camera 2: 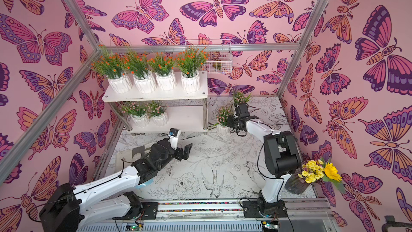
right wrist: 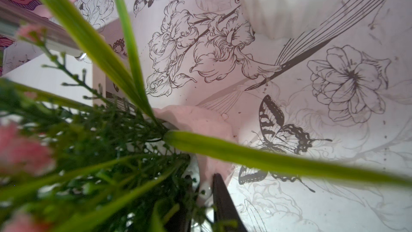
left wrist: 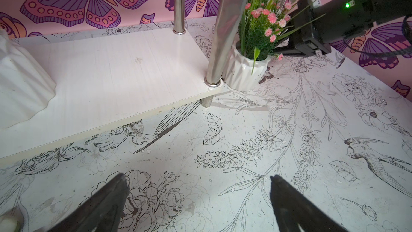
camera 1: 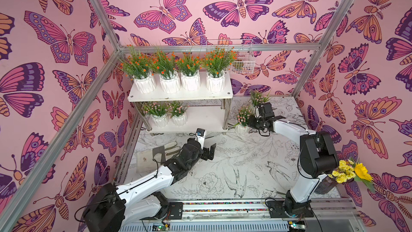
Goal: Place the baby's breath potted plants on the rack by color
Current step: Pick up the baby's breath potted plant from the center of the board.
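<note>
The rack (camera 1: 178, 95) (camera 2: 156, 95) stands at the back left. Its top tier holds several orange baby's breath potted plants (camera 1: 189, 65). The lower tier (left wrist: 111, 74) carries two pink ones (camera 1: 156, 110) (camera 1: 178, 110) at its left end. Another pink plant (camera 1: 243, 116) (camera 2: 223, 116) (left wrist: 245, 72) stands on the table against the rack's right front leg. My right gripper (right wrist: 202, 178) is shut on its pot rim, under the sprigs. One more pink plant (camera 1: 256, 98) stands behind it. My left gripper (camera 1: 209, 152) (left wrist: 198, 179) hangs open and empty over the table before the rack.
A white wire basket (camera 1: 240, 59) hangs on the back wall right of the rack. A sunflower bunch in a dark vase (camera 1: 347, 172) stands at the right front, beside the right arm's base. A pale glove (camera 1: 171, 147) lies left, by the left arm.
</note>
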Controlling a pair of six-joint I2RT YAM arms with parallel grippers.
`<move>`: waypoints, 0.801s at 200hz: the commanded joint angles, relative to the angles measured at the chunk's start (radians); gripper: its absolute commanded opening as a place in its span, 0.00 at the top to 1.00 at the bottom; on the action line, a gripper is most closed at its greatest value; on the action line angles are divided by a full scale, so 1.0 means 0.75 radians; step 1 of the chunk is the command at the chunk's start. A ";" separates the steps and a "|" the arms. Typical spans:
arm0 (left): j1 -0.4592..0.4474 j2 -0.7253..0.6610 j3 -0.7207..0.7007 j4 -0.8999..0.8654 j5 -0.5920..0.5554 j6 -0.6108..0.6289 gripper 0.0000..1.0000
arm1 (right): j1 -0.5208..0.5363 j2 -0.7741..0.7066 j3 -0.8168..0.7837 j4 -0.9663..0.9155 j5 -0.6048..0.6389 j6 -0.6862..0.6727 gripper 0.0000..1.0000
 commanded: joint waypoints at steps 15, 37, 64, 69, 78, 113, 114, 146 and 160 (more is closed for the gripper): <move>-0.015 0.025 -0.015 0.040 0.051 0.014 0.00 | -0.006 0.068 0.063 -0.024 0.001 0.026 0.88; -0.022 0.038 -0.014 0.051 0.061 0.026 0.00 | -0.006 0.071 0.065 -0.039 0.001 0.014 0.93; -0.026 0.046 -0.013 0.064 0.079 0.043 0.00 | -0.006 0.044 0.068 -0.079 -0.013 -0.019 1.00; -0.026 0.048 -0.013 0.065 0.080 0.044 0.00 | -0.005 0.034 0.066 -0.085 -0.019 -0.028 1.00; -0.028 0.051 -0.013 0.068 0.083 0.049 0.00 | -0.006 0.014 0.060 -0.096 -0.033 -0.040 1.00; -0.028 0.061 -0.023 0.084 0.077 0.063 0.00 | -0.006 -0.088 0.020 -0.154 -0.088 -0.081 1.00; -0.028 0.061 -0.023 0.085 0.078 0.064 0.00 | -0.006 -0.090 0.017 -0.156 -0.090 -0.082 1.00; -0.028 0.060 -0.039 0.115 0.104 0.082 0.00 | -0.006 -0.199 -0.067 -0.189 -0.153 -0.098 1.00; -0.028 0.059 -0.045 0.130 0.138 0.095 0.00 | -0.006 -0.250 -0.115 -0.194 -0.187 -0.097 1.00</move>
